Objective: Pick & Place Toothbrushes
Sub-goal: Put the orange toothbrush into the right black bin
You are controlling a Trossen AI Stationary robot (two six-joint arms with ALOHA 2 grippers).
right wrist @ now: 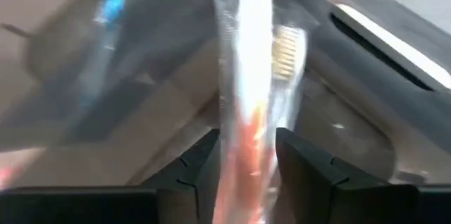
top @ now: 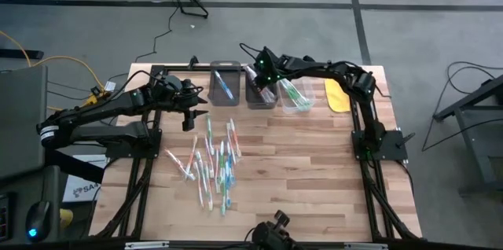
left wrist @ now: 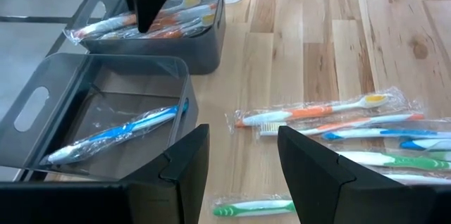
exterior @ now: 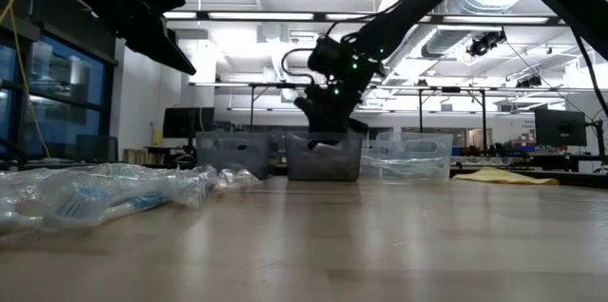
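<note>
Several wrapped toothbrushes [top: 212, 159] lie loose on the wooden table. Three bins stand in a row at the far edge. The left grey bin [top: 225, 85] holds a blue toothbrush [left wrist: 113, 134]. The middle grey bin [top: 259, 91] holds orange ones [left wrist: 151, 27]. The clear right bin [top: 295, 95] holds green ones. My right gripper [top: 263, 79] reaches down into the middle bin, closing on an orange-and-white toothbrush [right wrist: 243, 76] in clear wrap. My left gripper [left wrist: 243, 175] hovers open over the table near the left bin, with nothing between its fingers. My right gripper has the wrapped toothbrush's orange handle part [right wrist: 243, 150] between its two fingers [right wrist: 201, 171], not yet pinched. The toothbrush runs out ahead along the fingers, its bristle head [right wrist: 285, 51] at the far end. The fingers slant down from the table's right into the middle bin.
A yellow flat object [top: 336, 95] lies right of the clear bin. Bare wood shows along the table's right half and near edge. Cables run over the floor beyond the table.
</note>
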